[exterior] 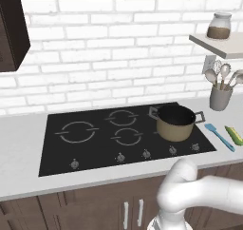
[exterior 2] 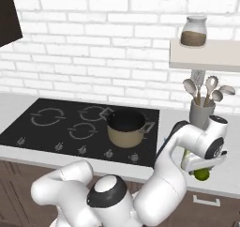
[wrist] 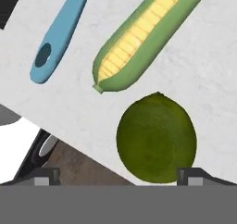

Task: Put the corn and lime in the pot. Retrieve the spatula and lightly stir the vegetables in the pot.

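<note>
The lime (wrist: 156, 137), dark green and round, lies on the white counter right under my open gripper (wrist: 119, 177); its fingertips (wrist: 46, 176) are still above it, with the lime off toward the right one. Just beyond it lies the corn (wrist: 139, 42), a yellow cob in green husk, with the light-blue spatula (wrist: 60, 38) alongside. From the right base view my gripper (exterior 2: 200, 169) points down over the lime (exterior 2: 202, 175) near the counter's front edge. The tan pot (exterior: 176, 122) stands on the cooktop's right side, left of the spatula (exterior: 219, 136) and corn (exterior: 234, 135). The same pot (exterior 2: 125, 127) has a black inside.
A grey utensil cup (exterior: 220, 97) with metal spoons stands against the brick wall behind the corn. A shelf (exterior 2: 206, 55) above it carries a glass jar (exterior 2: 193, 31). The black cooktop (exterior: 85, 146) spreads to the pot's left. The counter's front edge runs close under the hand.
</note>
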